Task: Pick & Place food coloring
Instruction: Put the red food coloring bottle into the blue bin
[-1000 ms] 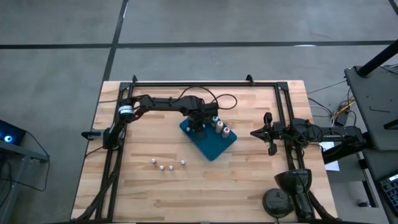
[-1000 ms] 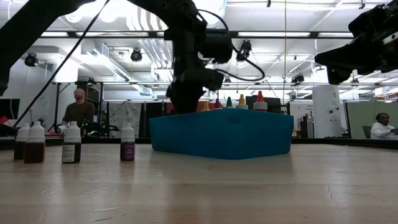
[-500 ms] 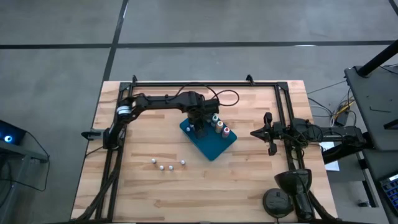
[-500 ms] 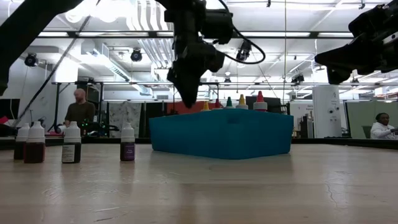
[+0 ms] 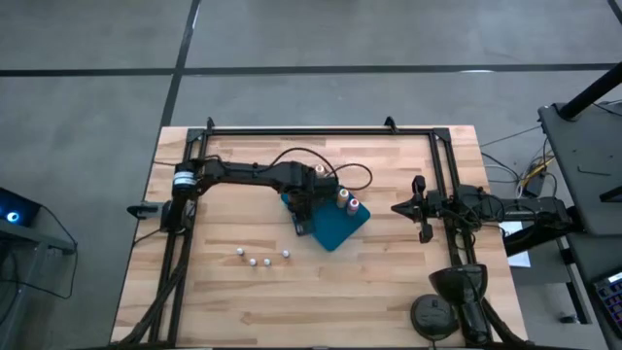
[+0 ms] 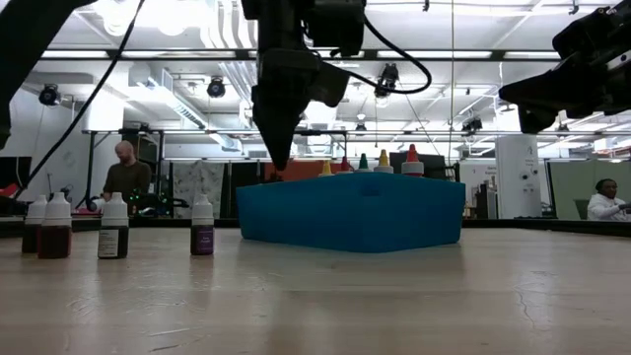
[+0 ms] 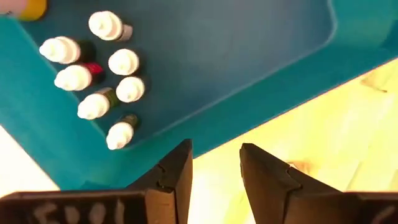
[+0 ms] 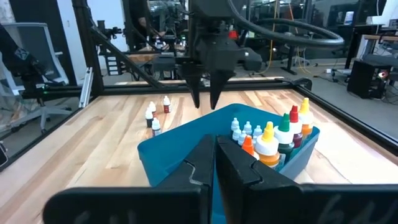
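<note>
Left gripper [image 7: 214, 165] empty, fingers parted; right gripper [image 8: 214, 152] seemingly closed.

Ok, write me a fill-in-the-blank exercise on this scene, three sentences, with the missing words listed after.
1. The coloured-top bottles stand inside the ____ tray.
2. Out on the wooden table, ____ white-capped bottles stand outside the tray.
3. The left gripper hangs above the tray's edge with its jaws apart and ____ between them, while the right gripper waits shut off to the side.

Missing words: blue; four; nothing
</note>
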Available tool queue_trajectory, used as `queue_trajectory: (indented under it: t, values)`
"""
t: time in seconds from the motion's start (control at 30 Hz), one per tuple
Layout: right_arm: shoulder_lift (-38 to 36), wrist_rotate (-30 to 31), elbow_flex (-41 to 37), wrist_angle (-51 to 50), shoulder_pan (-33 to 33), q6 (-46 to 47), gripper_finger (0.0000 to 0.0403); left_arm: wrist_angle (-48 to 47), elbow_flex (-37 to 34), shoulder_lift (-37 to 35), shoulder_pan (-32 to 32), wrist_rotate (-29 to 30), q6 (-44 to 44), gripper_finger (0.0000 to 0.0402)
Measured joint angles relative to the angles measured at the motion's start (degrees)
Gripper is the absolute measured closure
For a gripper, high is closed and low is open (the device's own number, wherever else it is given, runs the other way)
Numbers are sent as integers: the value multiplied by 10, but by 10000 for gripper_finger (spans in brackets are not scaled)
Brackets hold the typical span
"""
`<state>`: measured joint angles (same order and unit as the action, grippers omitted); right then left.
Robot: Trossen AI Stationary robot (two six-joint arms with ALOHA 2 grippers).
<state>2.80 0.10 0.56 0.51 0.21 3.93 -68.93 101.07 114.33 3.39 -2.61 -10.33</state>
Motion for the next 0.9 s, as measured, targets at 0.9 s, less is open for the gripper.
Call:
queue_trajectory:
  t: [0.9]
  values:
    - [4,0,0,0,0,0,394,189,-388,-276,-111,0,-30,296]
